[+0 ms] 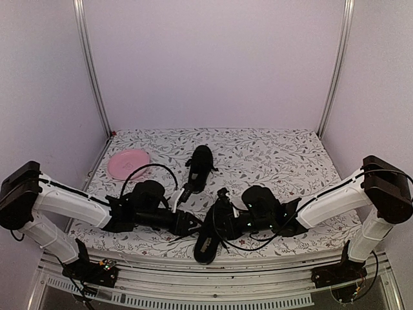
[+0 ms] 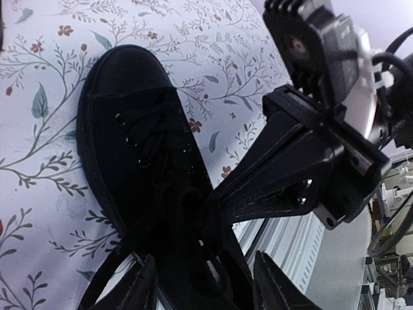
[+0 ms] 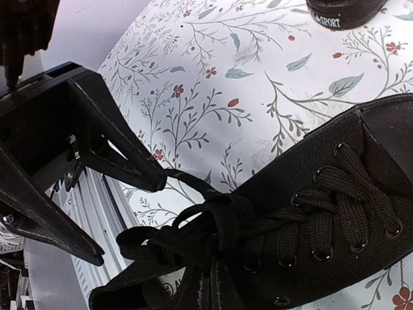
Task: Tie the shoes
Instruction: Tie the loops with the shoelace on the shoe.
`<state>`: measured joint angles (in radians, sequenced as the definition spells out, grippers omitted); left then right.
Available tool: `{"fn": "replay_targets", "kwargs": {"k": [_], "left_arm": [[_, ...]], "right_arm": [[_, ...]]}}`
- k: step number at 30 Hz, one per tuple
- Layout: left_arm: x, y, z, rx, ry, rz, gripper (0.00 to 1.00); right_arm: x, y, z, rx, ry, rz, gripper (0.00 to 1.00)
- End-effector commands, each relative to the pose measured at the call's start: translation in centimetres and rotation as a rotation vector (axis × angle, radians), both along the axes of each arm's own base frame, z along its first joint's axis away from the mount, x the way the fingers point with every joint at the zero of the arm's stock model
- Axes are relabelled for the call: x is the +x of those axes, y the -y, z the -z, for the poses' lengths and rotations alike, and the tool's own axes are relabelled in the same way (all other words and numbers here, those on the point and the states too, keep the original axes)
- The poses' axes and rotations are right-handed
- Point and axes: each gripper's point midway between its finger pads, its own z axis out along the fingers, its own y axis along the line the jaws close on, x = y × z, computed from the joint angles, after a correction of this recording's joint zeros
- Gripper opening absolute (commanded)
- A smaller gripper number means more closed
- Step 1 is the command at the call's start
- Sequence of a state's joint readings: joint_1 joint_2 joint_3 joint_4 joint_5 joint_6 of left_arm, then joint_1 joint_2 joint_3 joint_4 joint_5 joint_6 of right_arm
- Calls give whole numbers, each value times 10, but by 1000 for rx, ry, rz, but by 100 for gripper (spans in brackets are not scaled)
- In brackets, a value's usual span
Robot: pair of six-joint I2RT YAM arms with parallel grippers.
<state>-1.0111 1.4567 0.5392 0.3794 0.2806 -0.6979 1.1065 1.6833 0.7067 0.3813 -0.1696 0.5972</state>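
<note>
The left gripper (image 2: pixel 203 281) stands spread astride the opening of the near shoe (image 1: pixel 208 237), one tip touching a lace but gripping nothing, probably free to take a fresh hold. The right gripper (image 2: pixel 218 197), pressed together, pinches the laces (image 3: pixel 213 226) bunched over the tongue, apparently to hold tension on the half-made knot. That shoe lies at the middle of the table (image 1: pixel 284 155) near edge, heel toward the arms; the other shoe (image 1: pixel 200 166) waits mid-table

The left arm (image 1: pixel 64 203) and right arm (image 1: pixel 329 197) both stretch low and inward from the outer corners, wrists nearly level, and meet near the front middle. The left tool (image 3: pixel 129 216) has its fingers spread well apart. The right tool (image 2: pixel 216 200) is pinched tight to a point, close beside the left tool.
</note>
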Motion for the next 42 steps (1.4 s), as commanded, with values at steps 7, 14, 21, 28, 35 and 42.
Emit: {"fn": "replay_targets", "kwargs": {"k": [7, 14, 21, 28, 35, 42], "left_arm": [[-15, 6, 28, 109, -34, 60, 34], [-26, 2, 26, 96, -41, 55, 5], [-41, -6, 30, 93, -72, 48, 6], [-54, 0, 43, 58, -125, 64, 10], [-57, -10, 51, 76, -146, 35, 18], [-48, -27, 37, 118, -73, -11, 34]], "right_arm": [[-2, 7, 3, -16, -6, 25, 2], [1, 16, 1, -18, -3, 72, 2], [2, 19, 2, -18, -12, 90, 2], [2, 18, 0, -12, -11, 91, 2], [1, 21, -2, -10, -10, 95, 2], [2, 22, -3, -9, -3, 95, 2]]}}
